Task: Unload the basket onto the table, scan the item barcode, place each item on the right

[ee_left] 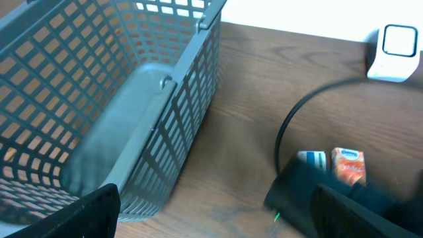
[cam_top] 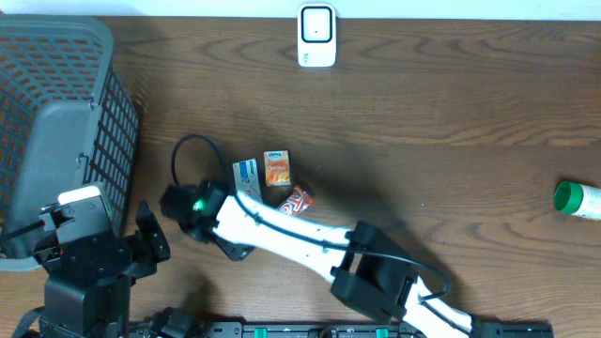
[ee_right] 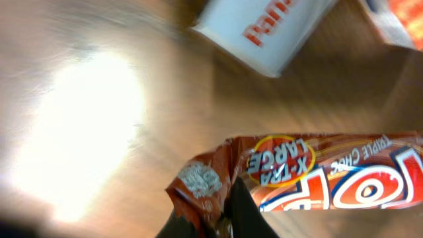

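Chocolate bar (ee_right: 330, 180) pinched by closed right gripper (ee_right: 223, 218), left gripper (cam_top: 153, 235) open; not yet shown to scanner (cam_top: 316, 36) at far tabletop (cam_top: 451, 113) edge.

Right arm (cam_top: 282, 228): long white link with rounded shell; thin black cable (cam_top: 183, 148) loops off black wrist housing (cam_top: 183, 202) at link's 10 o'clock end. Small green status light (cam_top: 198, 204) on housing. Blocky black joint (cam_top: 376, 277) at link's 4 o'clock end.
Left arm (cam_top: 84, 268): black, angular; pale grey-white block (cam_top: 80, 200) on top.
Base rail (cam_top: 282, 330), 6 o'clock edge of overhead view: black with teal-green tabs.
Left gripper fingers (ee_left: 92, 210): matte black, flat wedges.
Right gripper fingers (ee_right: 246, 213): dark, narrow.
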Robot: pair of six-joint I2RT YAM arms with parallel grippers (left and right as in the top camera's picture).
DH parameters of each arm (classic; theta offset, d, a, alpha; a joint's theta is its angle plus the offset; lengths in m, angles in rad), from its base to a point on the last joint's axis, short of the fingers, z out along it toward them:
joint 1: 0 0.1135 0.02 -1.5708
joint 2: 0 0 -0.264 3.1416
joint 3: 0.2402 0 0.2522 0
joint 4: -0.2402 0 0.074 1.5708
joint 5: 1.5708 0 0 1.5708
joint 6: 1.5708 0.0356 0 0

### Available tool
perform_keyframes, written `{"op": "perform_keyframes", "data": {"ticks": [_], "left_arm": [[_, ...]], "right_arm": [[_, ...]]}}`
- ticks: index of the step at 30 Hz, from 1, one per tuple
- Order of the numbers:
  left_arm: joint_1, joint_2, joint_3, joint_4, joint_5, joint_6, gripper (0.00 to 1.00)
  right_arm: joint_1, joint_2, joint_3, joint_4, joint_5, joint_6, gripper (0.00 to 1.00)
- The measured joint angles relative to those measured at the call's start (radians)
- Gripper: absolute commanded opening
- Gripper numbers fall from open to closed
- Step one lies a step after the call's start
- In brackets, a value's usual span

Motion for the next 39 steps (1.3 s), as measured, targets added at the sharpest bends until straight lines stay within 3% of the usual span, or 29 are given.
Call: {"op": "perform_keyframes", "data": {"ticks": [6,13,17,22,27,31,39], "left_arm": [[0.000,0.000,0.000,-0.002,-0.004,0.000,0.92],[0.000,0.003,0.041,0.024,-0.008,-0.029,0.91],[0.000,0.003,0.087,0.031,-0.024,-0.038,0.91],[0.000,0.002,0.091,0.031,-0.031,-0.045,0.91],[0.000,0.002,0.091,0.031,-0.034,-0.045,0.92],[0.000,0.002,0.091,0.031,-0.034,-0.045,0.91],[0.000,0.002,0.091,0.031,-0.033,-0.046,0.91]], "right_arm": [[-0.115,0.000,0.060,-0.058,-0.270,-0.099,0.01],[-0.266,0.000,0.060,-0.075,-0.453,-0.229,0.01],[-0.328,0.000,0.060,-0.120,-0.680,-0.407,0.01],[-0.420,0.000,0.060,-0.259,-1.037,-0.743,0.01],[-0.549,0.000,0.039,-0.264,-1.241,-0.972,0.01],[-0.641,0.000,-0.042,-0.218,-1.325,-1.085,0.01],[-0.732,0.000,-0.346,-0.010,-1.524,-1.155,0.01]]}}
